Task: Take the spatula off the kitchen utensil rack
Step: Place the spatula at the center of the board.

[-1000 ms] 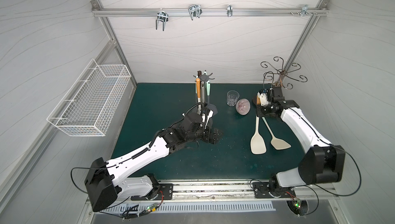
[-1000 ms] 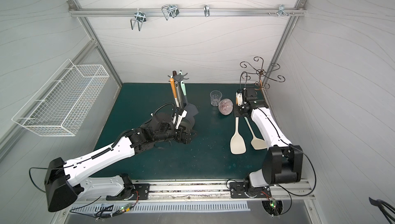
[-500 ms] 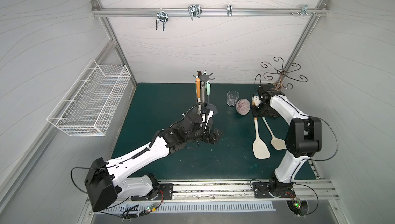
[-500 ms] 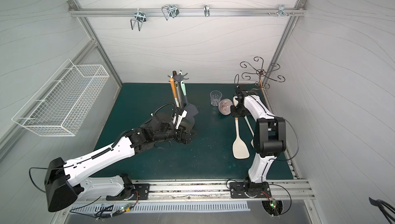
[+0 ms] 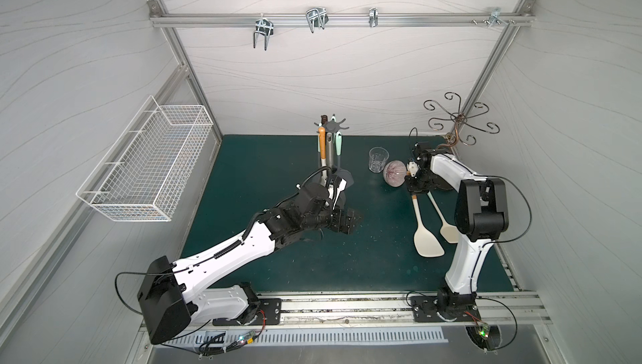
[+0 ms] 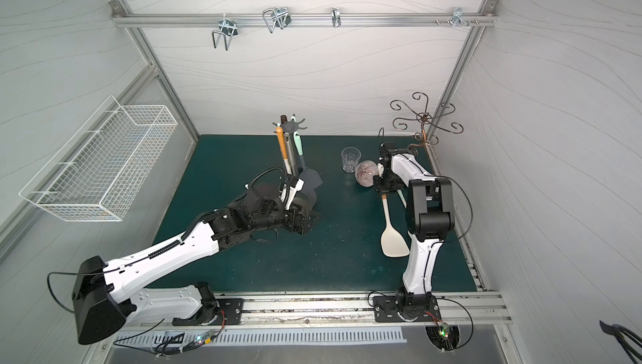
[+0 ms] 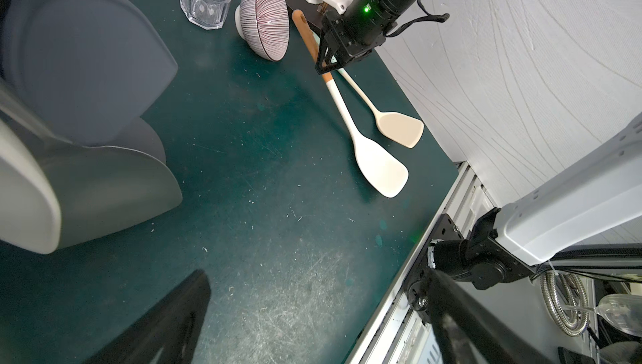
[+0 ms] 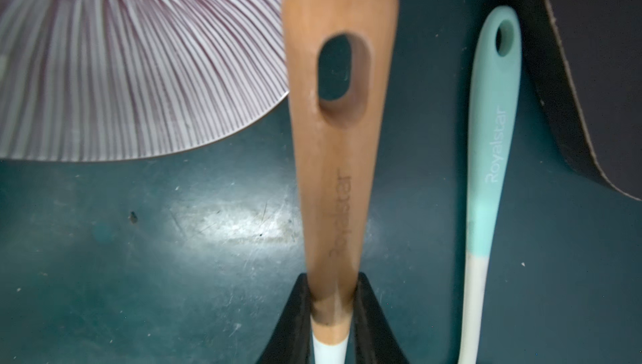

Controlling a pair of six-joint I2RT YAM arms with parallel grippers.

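I judge the main job done: the spatula [image 5: 420, 220] is off the rack [image 5: 331, 125] and well apart from it, over on the right side of the mat [image 5: 278, 157]. My right gripper [image 8: 331, 296] is clamped on its handle where the wood meets the white shaft. The blade points toward the front rail [image 5: 347, 305], and I cannot tell whether it rests on the mat or hangs just above it. What is left, as I read it, is setting it down and letting go.

The rack stands at the back centre and carries other utensils, their grey heads hanging just beside my left wrist. My left gripper [image 5: 349, 221] is spread wide and empty, low near the rack's base.

Room on the right is tight. The handle sits between the bowl [image 5: 394, 174], whose rim is just beside the wood, and a second spatula [image 5: 441, 218] with a mint handle lying alongside. Beyond that is the dark base plate [image 8: 608, 67] of the curly stand [image 5: 457, 119], then the mat's edge and the side wall close by. The glass [image 5: 378, 159] stands just behind the bowl.

The open ground is the bare mat between the two arms, toward the front, so any sideways move should go that way, clear of the bowl
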